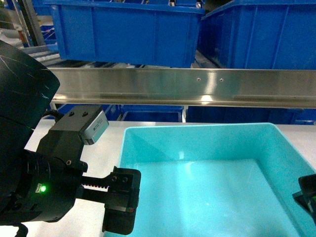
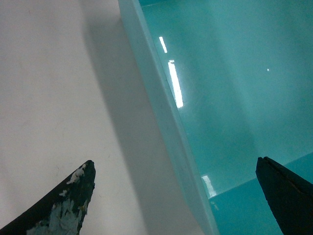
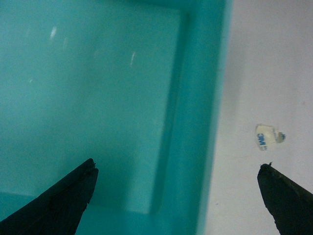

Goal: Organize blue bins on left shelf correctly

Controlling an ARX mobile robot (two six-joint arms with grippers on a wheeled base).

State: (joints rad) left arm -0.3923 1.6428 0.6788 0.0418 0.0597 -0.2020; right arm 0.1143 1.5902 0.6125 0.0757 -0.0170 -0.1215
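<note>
Turquoise bin (image 1: pixel 212 168) sits empty on white surface (image 2: pixel 49 98), just below steel shelf beam (image 1: pixel 182 86). Left gripper (image 2: pixel 176 196) wide, straddling bin's left wall; right gripper (image 3: pixel 178 196) wide, straddling right wall. Pre-grasp step; next likely: close both, lift level.

Left pincer (image 2: pixel 176 196) is spread wide, straddling the turquoise bin's (image 2: pixel 234 98) side wall, one fingertip (image 2: pixel 68 196) over the white bench (image 2: pixel 49 98), other inside.

Turquoise bin (image 1: pixel 207 173) — royal-blue crates (image 1: pixel 128 29)
</note>
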